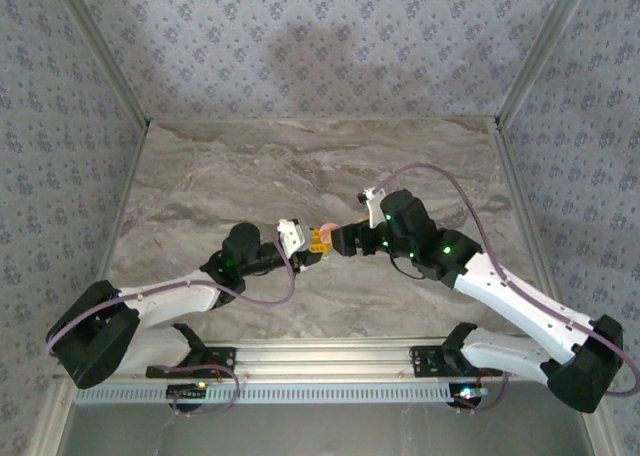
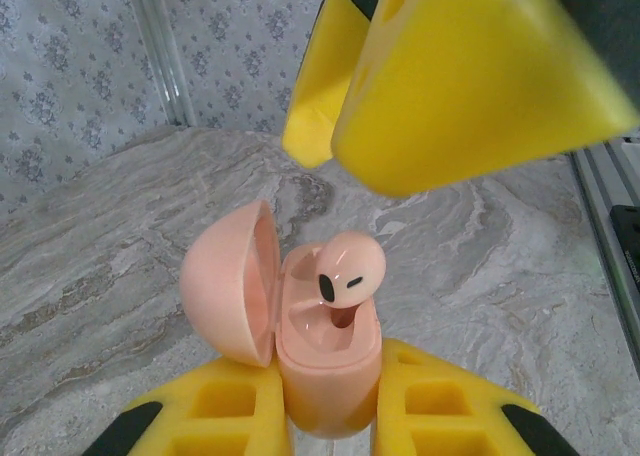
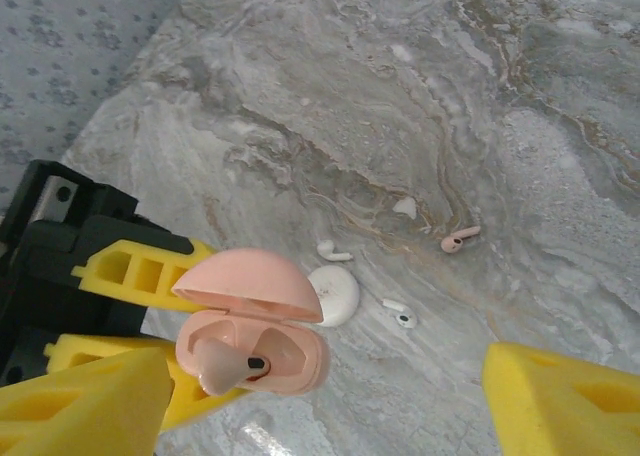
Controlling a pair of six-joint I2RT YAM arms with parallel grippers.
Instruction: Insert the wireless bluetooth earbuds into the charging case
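Note:
A pink charging case (image 2: 328, 371) is held upright with its lid (image 2: 228, 281) swung open to the left, and my left gripper (image 2: 330, 401) is shut on its body. One pink earbud (image 2: 350, 271) stands in the case's right slot, its head sticking up above the rim; the other slot is bare. My right gripper (image 3: 325, 416) hovers just above the case, open, with nothing between its fingers (image 2: 450, 76). A second pink earbud (image 3: 460, 240) lies on the table. From above, both grippers meet at the case (image 1: 326, 232) mid-table.
A white round case (image 3: 335, 294) lies on the marble table (image 3: 520, 126) below the pink case. Two white earbuds (image 3: 335, 250) (image 3: 400, 316) and a small white bit (image 3: 405, 208) lie around it. Patterned walls stand on three sides.

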